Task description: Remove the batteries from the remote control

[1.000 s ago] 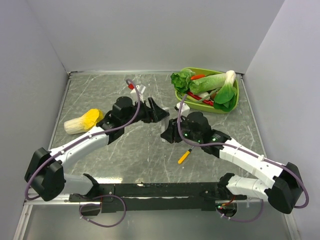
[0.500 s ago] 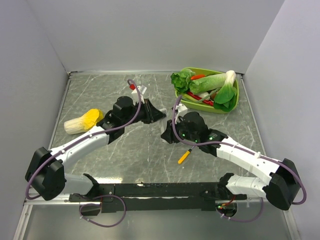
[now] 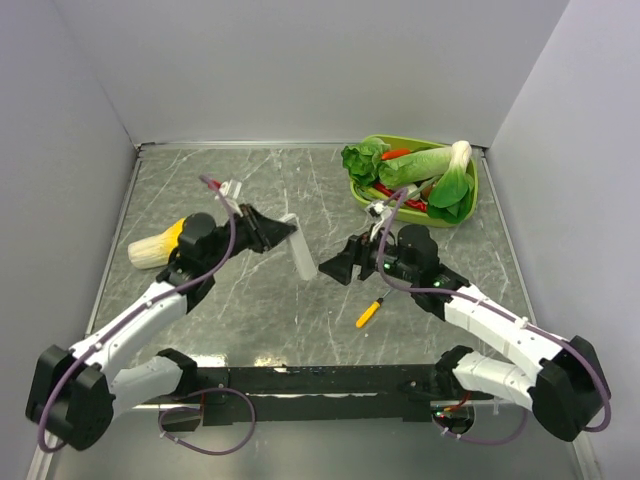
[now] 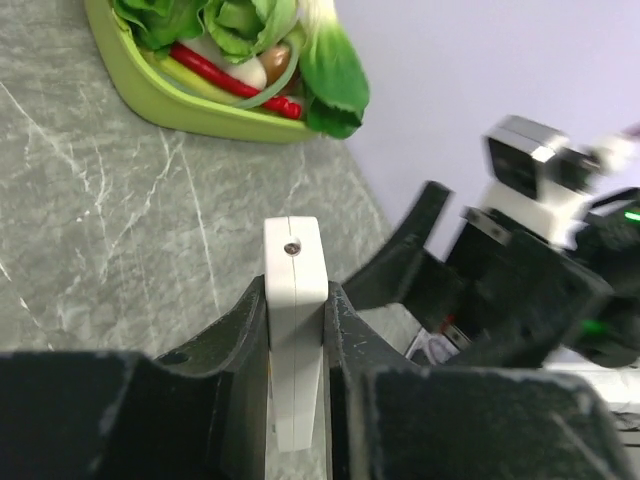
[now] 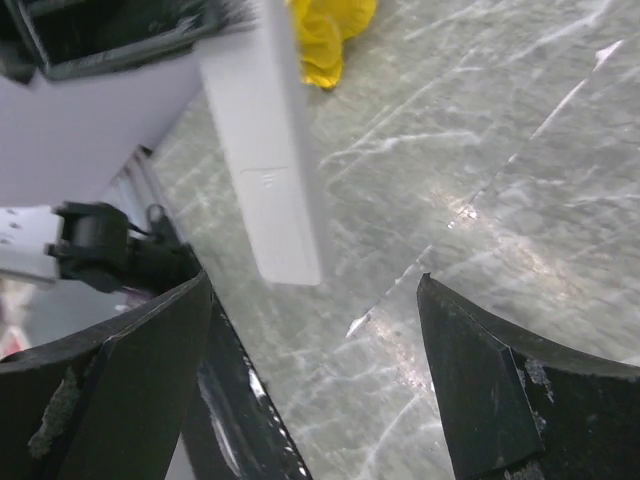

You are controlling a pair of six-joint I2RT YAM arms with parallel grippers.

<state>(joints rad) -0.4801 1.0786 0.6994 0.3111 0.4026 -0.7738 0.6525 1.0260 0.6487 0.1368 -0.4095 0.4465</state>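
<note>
Item: remote control [image 3: 301,254]; slim white rectangular slab, smooth matte plastic, squared corners; my left wrist view showed one small dark dot near its narrow end [image 4: 294,262]; my right wrist view showed a faint seam and a tiny mark across its broad face [image 5: 266,170].

Location: held up over the grey, white-veined table [image 3: 250,300], between the two arms.

Left gripper [image 3: 283,228]: black fingers [image 4: 240,330] clamped on the remote near one end, the rest projecting past the tips.

Right gripper [image 3: 335,266]: jaws spread wide, holding nothing; I saw the remote's free end just ahead of the gap, apart from both fingers [image 5: 130,390].

Also noted: green tray [image 3: 466,208] of leafy vegetables; yellow-handled screwdriver [image 3: 368,313] lying near the right arm.
</note>
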